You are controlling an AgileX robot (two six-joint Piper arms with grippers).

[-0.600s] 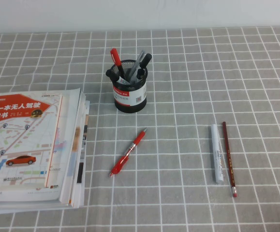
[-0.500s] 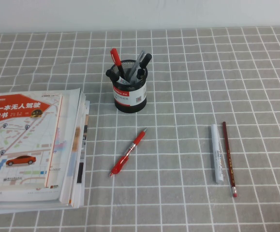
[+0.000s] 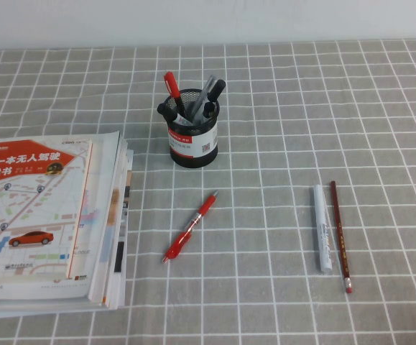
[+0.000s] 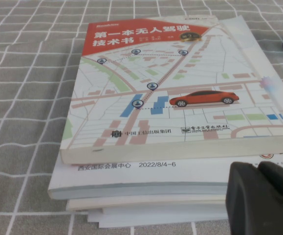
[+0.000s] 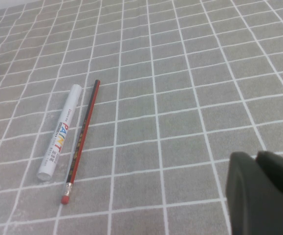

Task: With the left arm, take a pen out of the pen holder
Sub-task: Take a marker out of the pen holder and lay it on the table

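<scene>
Far centre of table (image 3: 279,108): black mesh pen holder (image 3: 192,140), upright, w/ several pens incl. red-capped pen (image 3: 172,83). Loose red pen (image 3: 190,227) lies nearer, apart. Left gripper (image 4: 257,167) pinched closed, empty, at near edge of book stack (image 3: 42,215), left side. Right gripper (image 5: 256,156) closed too, empty, near-right of marker (image 3: 323,228) & pencil (image 3: 340,233).

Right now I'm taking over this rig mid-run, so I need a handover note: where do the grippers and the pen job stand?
Left gripper: shut, empty, low beside the stack of books.
Right gripper: shut, empty, over the table near the marker and pencil.
Pen holder: upright, several pens inside; a red pen lies on the table in front of it.
Done: nothing held; whether that red pen came from the holder is not shown.
Left: probably reach the holder with the left arm, grip a pen, lift it out.
</scene>
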